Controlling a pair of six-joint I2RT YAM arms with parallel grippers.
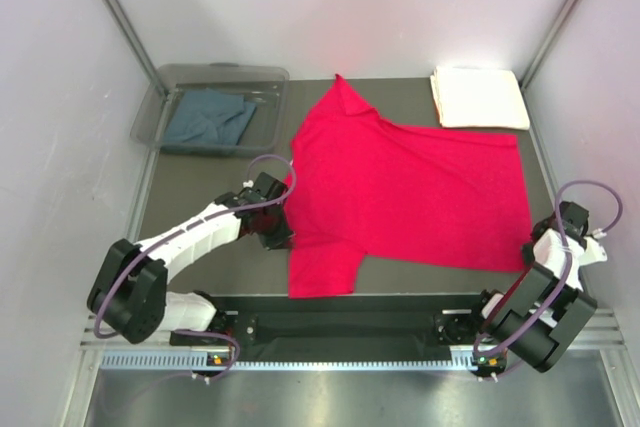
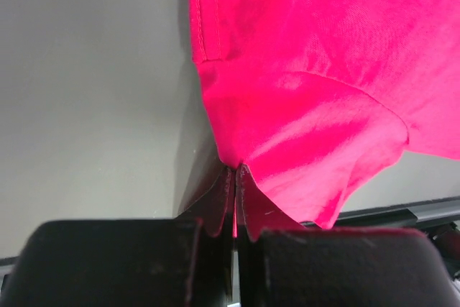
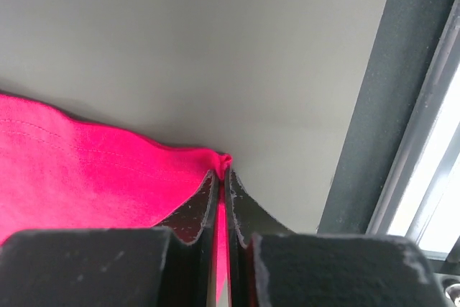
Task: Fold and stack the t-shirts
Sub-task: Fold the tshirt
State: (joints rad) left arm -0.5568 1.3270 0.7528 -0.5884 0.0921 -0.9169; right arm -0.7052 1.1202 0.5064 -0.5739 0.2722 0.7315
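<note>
The bright red t-shirt (image 1: 410,187) lies spread across the table's middle, one sleeve toward the front and the other toward the back. My left gripper (image 1: 282,232) is shut on the shirt's left edge by the near sleeve; the left wrist view shows red cloth (image 2: 302,98) pinched between the closed fingers (image 2: 215,210). My right gripper (image 1: 531,250) is shut on the shirt's near right corner (image 3: 228,159). The cream-white t-shirt (image 1: 479,97) lies folded at the back right. The slate blue-grey t-shirt (image 1: 208,119) lies crumpled in the clear plastic bin (image 1: 160,97).
The bin stands at the back left. A dark rail (image 1: 340,327) runs along the table's near edge, and a dark frame bar (image 3: 388,106) runs down the right side of the right wrist view. White walls enclose the table.
</note>
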